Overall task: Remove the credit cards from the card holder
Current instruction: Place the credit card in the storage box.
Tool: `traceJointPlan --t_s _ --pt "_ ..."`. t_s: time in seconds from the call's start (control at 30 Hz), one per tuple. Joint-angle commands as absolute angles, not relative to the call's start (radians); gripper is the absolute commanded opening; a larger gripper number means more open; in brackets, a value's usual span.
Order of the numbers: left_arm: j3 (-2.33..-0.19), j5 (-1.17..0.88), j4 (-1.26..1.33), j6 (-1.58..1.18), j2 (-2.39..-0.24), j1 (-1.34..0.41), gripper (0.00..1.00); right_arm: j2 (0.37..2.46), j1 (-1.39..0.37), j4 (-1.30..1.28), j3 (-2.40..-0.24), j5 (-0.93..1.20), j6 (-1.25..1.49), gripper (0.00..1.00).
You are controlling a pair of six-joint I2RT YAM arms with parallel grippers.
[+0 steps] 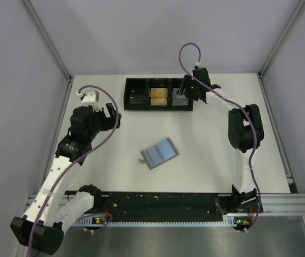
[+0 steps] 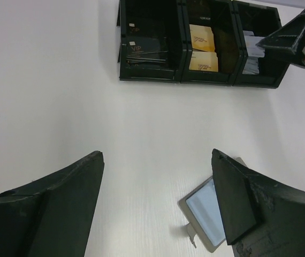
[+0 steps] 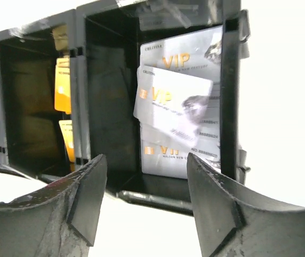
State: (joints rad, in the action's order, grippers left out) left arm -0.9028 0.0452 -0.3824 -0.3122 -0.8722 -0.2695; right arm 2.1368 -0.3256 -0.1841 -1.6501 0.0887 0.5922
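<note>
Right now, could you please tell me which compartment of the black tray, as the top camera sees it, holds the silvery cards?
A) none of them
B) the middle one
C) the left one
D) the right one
D: the silvery credit cards lie in the right compartment of the black tray, just ahead of the open right hand; gold cards fill the middle one.

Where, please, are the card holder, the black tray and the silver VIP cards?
card holder point(image 1: 160, 152): top external view, on its open light-blue inside.
black tray point(image 1: 142, 107): top external view, on its near wall.
silver VIP cards point(image 3: 174, 99): right wrist view, on the front card's face.
</note>
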Motion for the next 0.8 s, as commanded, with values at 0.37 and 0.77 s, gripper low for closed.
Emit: traceJointPlan --t_s 0.37,0.77 --pt "-0.764 -0.374 -0.371 -0.446 -0.928 -0.279 0.84 1.556 -0.557 -0.328 -1.367 -0.095 0.223 0.8" --pt "-0.322 -0.442 -0.092 -0.689 -0.831 -0.389 0.79 1.399 -0.969 -0.164 -0.944 -0.118 0.256 0.77"
